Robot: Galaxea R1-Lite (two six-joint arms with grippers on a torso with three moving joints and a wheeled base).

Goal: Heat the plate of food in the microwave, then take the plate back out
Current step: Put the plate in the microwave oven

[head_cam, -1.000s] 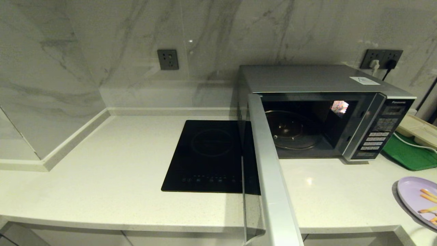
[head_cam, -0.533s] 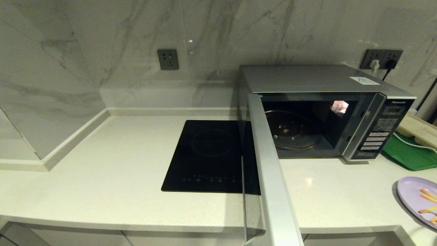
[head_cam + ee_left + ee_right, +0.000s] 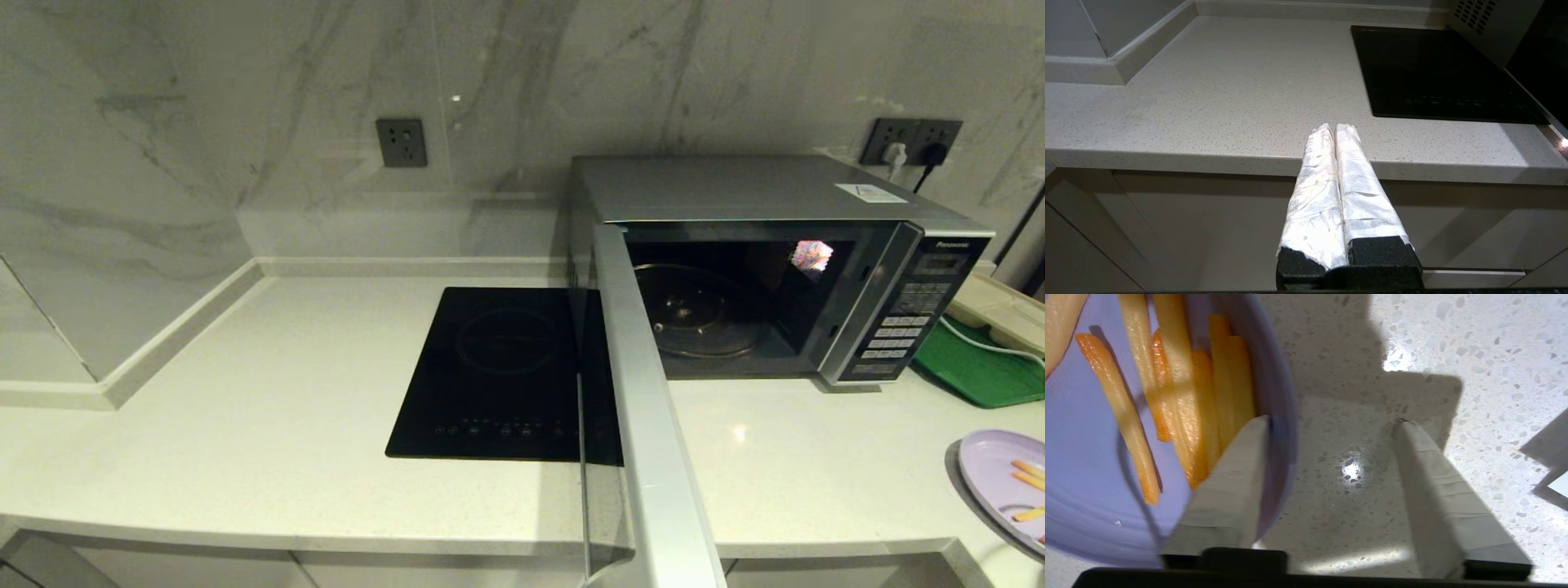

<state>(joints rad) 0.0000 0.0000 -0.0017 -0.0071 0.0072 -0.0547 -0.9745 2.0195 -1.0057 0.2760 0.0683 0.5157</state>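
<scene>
The pale lilac plate of food (image 3: 998, 478) lies on the counter at the far right, in front of the microwave (image 3: 775, 261), with orange-yellow fries (image 3: 1180, 396) on it. The microwave's door (image 3: 645, 408) stands swung open and its glass turntable (image 3: 698, 314) is bare. My right gripper (image 3: 1333, 420) is open and straddles the plate's rim (image 3: 1280, 416): one finger lies over the plate's inside beside the fries, the other stands apart over the counter. It is out of the head view. My left gripper (image 3: 1331, 127) is shut on nothing, parked above counter height before the counter's front edge.
A black induction hob (image 3: 498, 376) is set into the counter left of the open door. A green tray (image 3: 980, 367) with a beige appliance lies right of the microwave. Wall sockets (image 3: 910, 140) with plugs sit behind it. The counter's front edge (image 3: 326, 535) runs close to me.
The plate has slid slightly to the right and toward the counter's front edge in the head view. The microwave and its door have not moved.
</scene>
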